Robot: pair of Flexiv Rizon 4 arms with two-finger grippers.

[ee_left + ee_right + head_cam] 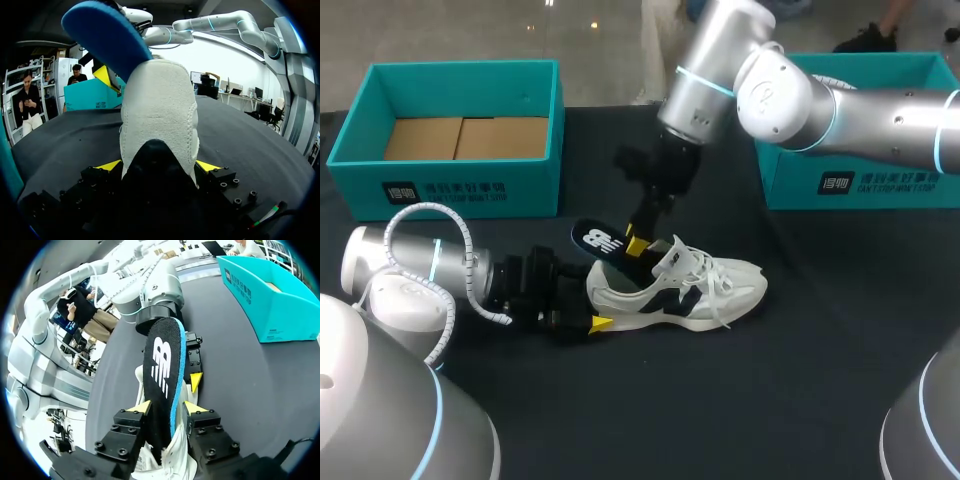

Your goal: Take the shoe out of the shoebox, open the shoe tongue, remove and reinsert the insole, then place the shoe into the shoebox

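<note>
The left gripper (159,166) is clamping the shoe (160,110) by its heel. The right gripper (166,407), pinching the insole (161,365), should be guiding it straight lengthwise.

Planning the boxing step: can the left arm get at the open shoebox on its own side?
Likely yes: the shoebox stands open with nothing between. But the left gripper clamps the shoe while the right gripper grips its insole.

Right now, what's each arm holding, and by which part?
Left gripper: jaws shut on the shoe at its heel. Right gripper: jaws shut on the insole around mid-length, just above the shoe's opening.
</note>
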